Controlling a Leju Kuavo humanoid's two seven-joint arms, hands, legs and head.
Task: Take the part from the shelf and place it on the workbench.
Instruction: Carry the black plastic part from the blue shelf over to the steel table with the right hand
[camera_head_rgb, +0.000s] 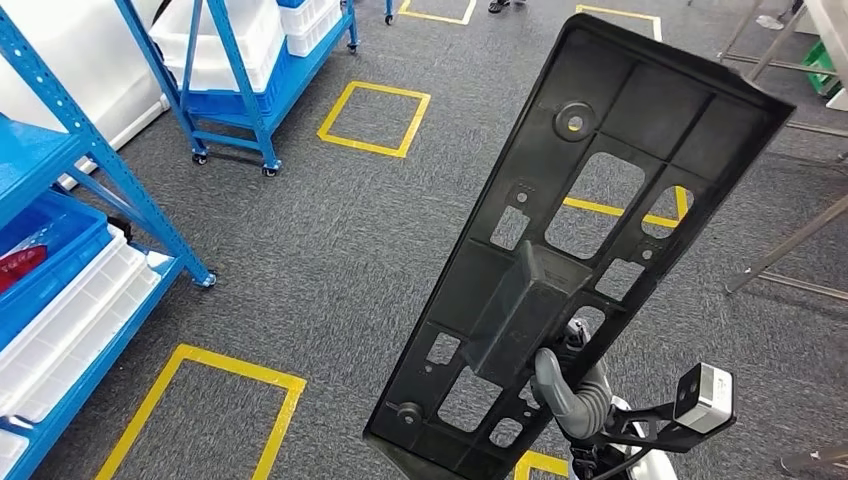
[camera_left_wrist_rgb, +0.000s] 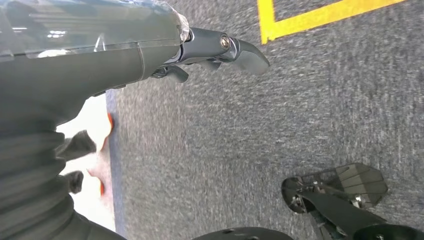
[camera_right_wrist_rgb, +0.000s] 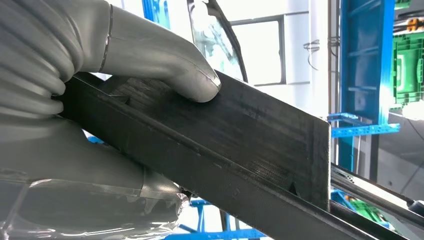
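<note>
Currently I count one part (camera_head_rgb: 590, 210): a long black plastic panel with moulded ribs and several cut-outs, running from the lower centre of the head view up to the upper right. It is held in the air above the grey carpet floor (camera_head_rgb: 330, 250), tilted. My right hand (camera_head_rgb: 570, 395) grips it at the raised box-shaped block near its middle; the grey thumb shows at the block's base.

In the right wrist view the right hand (camera_right_wrist_rgb: 90, 115) fills the left side of the frame, and the thumb presses flat on the part's dark edge (camera_right_wrist_rgb: 240, 150), with the rest of the hand beneath it. That pinch is far clearer here than from the head.

The left wrist view shows my left hand (camera_left_wrist_rgb: 200, 55) in the upper left, its fingers (camera_left_wrist_rgb: 245, 55) open and holding nothing, carpet behind.

I count two blue shelf units in the head view: one at the left edge (camera_head_rgb: 70, 260) and a wheeled one (camera_head_rgb: 240, 70) in the upper left, both carrying white bins. Several yellow tape squares mark the floor, the nearest at lower left (camera_head_rgb: 200, 410).
</note>
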